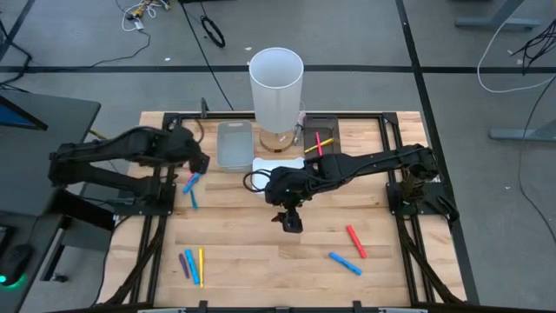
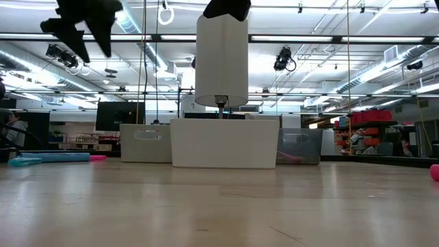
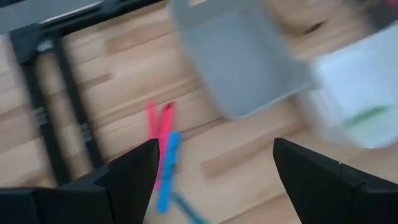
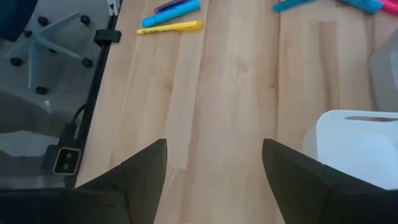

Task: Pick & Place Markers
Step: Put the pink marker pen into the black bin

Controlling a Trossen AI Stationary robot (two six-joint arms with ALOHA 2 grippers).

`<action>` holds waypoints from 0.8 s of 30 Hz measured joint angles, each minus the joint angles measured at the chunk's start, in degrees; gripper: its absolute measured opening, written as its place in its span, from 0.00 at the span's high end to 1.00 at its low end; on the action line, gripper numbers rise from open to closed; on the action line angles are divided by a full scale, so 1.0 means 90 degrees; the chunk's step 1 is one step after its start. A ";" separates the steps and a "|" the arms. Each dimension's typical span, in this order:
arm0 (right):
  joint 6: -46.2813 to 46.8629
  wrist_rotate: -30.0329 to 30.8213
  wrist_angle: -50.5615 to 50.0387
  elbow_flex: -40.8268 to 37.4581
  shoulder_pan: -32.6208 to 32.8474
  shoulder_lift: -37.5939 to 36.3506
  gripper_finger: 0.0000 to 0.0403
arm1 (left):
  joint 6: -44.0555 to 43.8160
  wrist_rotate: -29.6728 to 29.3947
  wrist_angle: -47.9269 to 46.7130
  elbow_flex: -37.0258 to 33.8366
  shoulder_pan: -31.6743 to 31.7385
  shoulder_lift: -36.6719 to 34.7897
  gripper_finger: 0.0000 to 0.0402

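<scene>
Markers lie scattered on the wooden table. A pink and blue cluster (image 1: 191,183) lies just below my left gripper (image 1: 200,162), which hovers open above it; in the left wrist view the pink markers (image 3: 159,127) and a blue one (image 3: 168,174) show beside one finger. Purple, blue and yellow markers (image 1: 193,265) lie near the front left. A red one (image 1: 356,241) and a blue one (image 1: 345,263) lie at the front right. Yellow and pink markers (image 1: 318,143) lie in a dark tray. My right gripper (image 1: 291,221) hangs open over bare wood at mid-table.
A tall white cylinder (image 1: 276,87) stands at the far middle. A clear tray (image 1: 234,144) sits to its left, a white tray (image 1: 278,163) in front of it and the dark tray (image 1: 328,126) to its right. Black frame rails (image 1: 152,226) border the table.
</scene>
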 joint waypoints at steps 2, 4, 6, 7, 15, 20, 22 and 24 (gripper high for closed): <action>-0.0040 -0.0056 -0.0072 0.0000 0.0000 0.0000 0.35 | 0.0076 0.0030 -0.0248 0.0000 0.0258 0.0215 0.20; -0.0099 -0.0057 -0.0102 0.0000 0.0000 0.0000 0.35 | 0.0305 0.0036 -0.0385 0.0000 0.0488 0.0422 0.20; -0.0179 -0.0057 -0.0128 0.0000 0.0000 0.0000 0.35 | 0.0587 0.0038 -0.0397 0.0000 0.0708 0.0577 0.20; -0.0207 -0.0057 -0.0125 0.0000 0.0000 0.0000 0.35 | 0.0741 0.0042 -0.0404 0.0000 0.0814 0.0642 0.20; -0.0239 -0.0057 -0.0182 0.0000 0.0000 0.0000 0.35 | 0.1283 -0.0063 -0.0976 -0.0048 0.1503 0.1093 0.20; -0.0287 -0.0055 -0.0220 0.0000 0.0000 0.0000 0.35 | 0.1371 0.0088 -0.0993 -0.0410 0.1725 0.1176 0.20; -0.0334 -0.0055 -0.0225 0.0000 0.0002 0.0000 0.35 | 0.1370 0.0132 -0.0834 -0.0621 0.1763 0.1176 0.20; -0.0335 -0.0055 -0.0223 0.0000 0.0002 0.0002 0.35 | 0.1391 0.0133 -0.0582 -0.0799 0.1812 0.1175 0.20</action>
